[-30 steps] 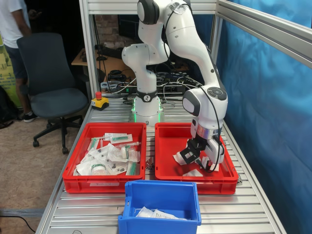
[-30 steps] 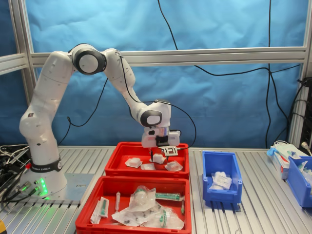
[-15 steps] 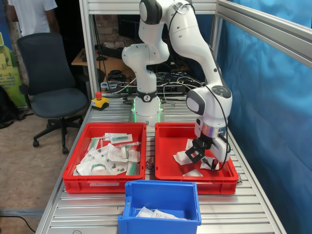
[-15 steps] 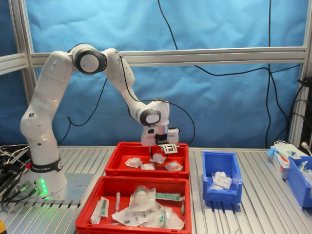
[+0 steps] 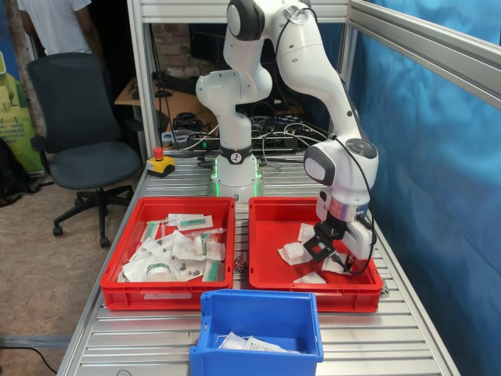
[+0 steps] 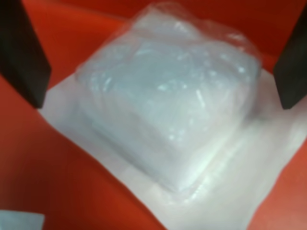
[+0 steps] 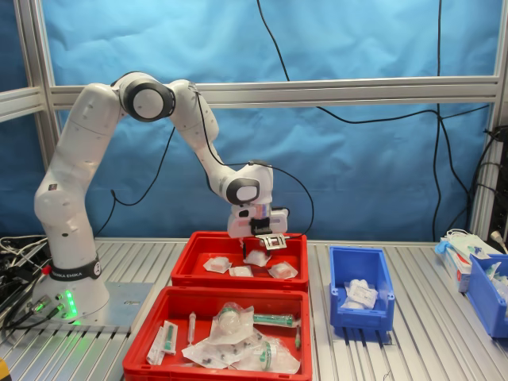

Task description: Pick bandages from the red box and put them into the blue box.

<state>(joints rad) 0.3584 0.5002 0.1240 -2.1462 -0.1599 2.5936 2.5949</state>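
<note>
In the first exterior view, the white arm is reaching down into the red box (image 5: 266, 235), which is sitting on the slatted metal desk (image 5: 391, 329) on the first exterior view's right. The gripper (image 5: 326, 249) is hanging low over the box floor near its right wall. Several bandages are lying around it: one packet (image 5: 293, 252) just to the first exterior view's left of the fingers, another (image 5: 311, 278) near the front wall, and a third (image 5: 306, 232) behind. A twin red tray (image 5: 117, 274) heaped with green-marked wrappers (image 5: 176, 247) is standing beside it on the first exterior view's left. The blue box (image 5: 258, 309) is sitting in front of both trays, nearest the camera, holding a few white packets (image 5: 246, 343).

In the wrist view, the two dark fingers (image 6: 21, 52) are standing apart, one on each side of a puffy white bandage (image 6: 168, 115) that is lying on the red floor. Neither finger is touching the packet; its flat white paper border is showing between each finger and the raised centre.

In the second exterior view, the gripper (image 7: 266, 241) is hovering just above a packet (image 7: 255, 257) in the farther red box (image 7: 190, 274), with other packets (image 7: 217, 264) spread along its floor. The blue box (image 7: 361, 313) is standing well apart on the second exterior view's right, with white packets (image 7: 359, 294) inside.
</note>
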